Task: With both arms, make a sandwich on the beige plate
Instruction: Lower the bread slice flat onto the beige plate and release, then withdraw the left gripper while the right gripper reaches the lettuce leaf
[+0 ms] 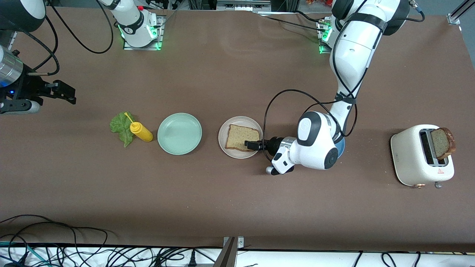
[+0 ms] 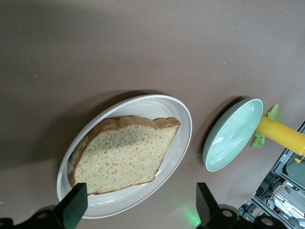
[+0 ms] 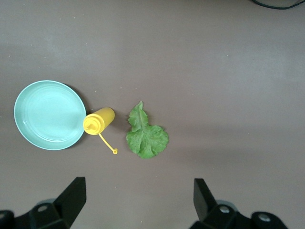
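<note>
Right gripper (image 1: 68, 94) hangs high over the table toward the right arm's end, fingers spread, holding nothing; that arm waits. Below it in the right wrist view: lettuce leaf (image 1: 121, 128) flat on the table, untouched, with the yellow squeeze bottle (image 1: 141, 131) lying on its side just beside it, probably overlapping the leaf's edge, hard to tell. Mint green plate (image 1: 179, 133) next along, nothing on it.

Beige plate (image 1: 241, 124) sits beside the mint one, toward the left arm's end. One bread slice (image 1: 240, 137) lies flat on it, so the base layer looks done. Left gripper (image 1: 253, 145) hangs above the plate's rim, clear of the slice, fingers apart in the left wrist view, gripping nothing; looks like it has let go of the slice.

Second bread slice (image 1: 443, 142) stands in the toaster (image 1: 419, 155) at the left arm's end, sticking up out of a slot.

Left to do, by judgement: lettuce onto the plated slice, then the toaster slice on top. Roughly a third done.
</note>
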